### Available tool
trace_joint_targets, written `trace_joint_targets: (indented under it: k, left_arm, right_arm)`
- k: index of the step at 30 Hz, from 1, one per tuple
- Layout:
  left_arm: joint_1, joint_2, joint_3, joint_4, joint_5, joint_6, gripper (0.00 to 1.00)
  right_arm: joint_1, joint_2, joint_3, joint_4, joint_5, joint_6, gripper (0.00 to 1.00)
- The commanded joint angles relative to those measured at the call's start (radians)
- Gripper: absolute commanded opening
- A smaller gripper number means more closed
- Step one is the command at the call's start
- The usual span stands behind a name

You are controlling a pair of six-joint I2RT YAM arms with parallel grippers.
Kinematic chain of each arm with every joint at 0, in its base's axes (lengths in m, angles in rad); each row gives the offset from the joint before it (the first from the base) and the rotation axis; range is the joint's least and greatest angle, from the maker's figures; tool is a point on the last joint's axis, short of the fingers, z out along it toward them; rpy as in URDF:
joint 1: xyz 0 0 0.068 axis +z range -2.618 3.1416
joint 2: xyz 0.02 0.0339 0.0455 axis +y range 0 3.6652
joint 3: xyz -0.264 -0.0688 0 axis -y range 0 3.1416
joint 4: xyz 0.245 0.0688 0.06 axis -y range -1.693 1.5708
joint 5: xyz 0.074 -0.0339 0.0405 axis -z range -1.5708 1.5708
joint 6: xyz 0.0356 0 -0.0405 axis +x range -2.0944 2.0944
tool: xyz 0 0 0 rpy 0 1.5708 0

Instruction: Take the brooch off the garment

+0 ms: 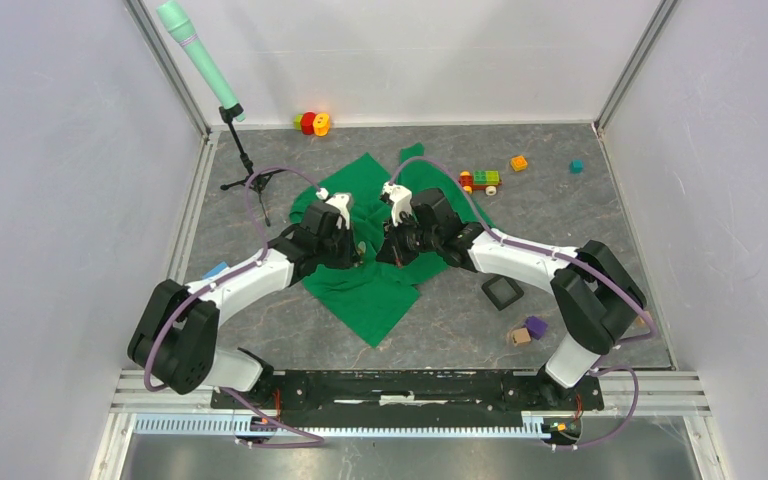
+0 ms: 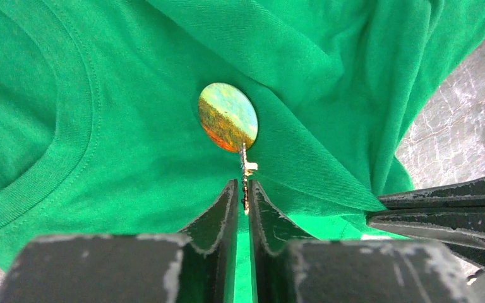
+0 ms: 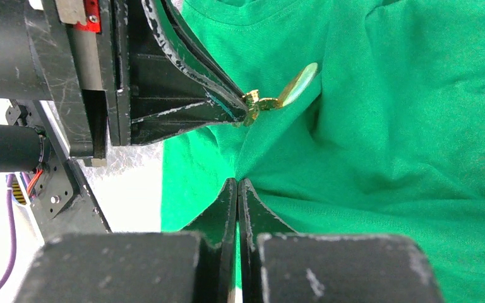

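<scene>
Left wrist view: left gripper [image 2: 242, 189] has its jaws pressed nearly together, pinching the thin gold stem at the back of the brooch [image 2: 227, 117]; the painted oval disc stands just ahead of the fingertips, against the garment [image 2: 95, 132]; brooch not yet free, and the cloth puckers toward it.

Right wrist view: right gripper [image 3: 237, 187] has its jaws shut on a ridge of green fabric just below the brooch; read this as your anchor grip, there so that a pull on the stem loads the pin rather than lifting the whole garment; the fabric runs in a crease between the two grips, and the disc shows edge-on here.

Top external view: both wrists meet nose to nose over the middle of the garment, which lies on the grey table [image 1: 580, 240]; the contact itself is hidden by the wrists.

Judgement: you are mid-extraction; the next move calls for a straight draw along the pin, with the right grip released; risks are snagging the weave or the stem slipping from the pads.
</scene>
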Motion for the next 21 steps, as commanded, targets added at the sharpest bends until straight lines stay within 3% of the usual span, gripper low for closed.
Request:
trace_joint_targets:
  k: [1, 4, 13, 21]
  left_arm:
    - [0.006, -0.009, -0.001, 0.027, 0.011, 0.009, 0.12]
    - [0.008, 0.014, 0.012, 0.014, 0.017, 0.013, 0.03]
    - [0.009, -0.026, -0.008, 0.022, 0.027, 0.008, 0.02]
    - [0.048, -0.025, -0.010, 0.078, 0.227, -0.047, 0.02]
  right_arm:
    - [-0.001, -0.004, 0.001, 0.021, 0.005, 0.004, 0.00]
    - [-0.001, -0.004, 0.000, 0.021, 0.001, 0.002, 0.00]
    - [-0.008, 0.003, -0.014, 0.021, 0.027, 0.004, 0.03]
    - [-0.037, 0.000, -0.035, 0.020, 0.043, -0.005, 0.07]
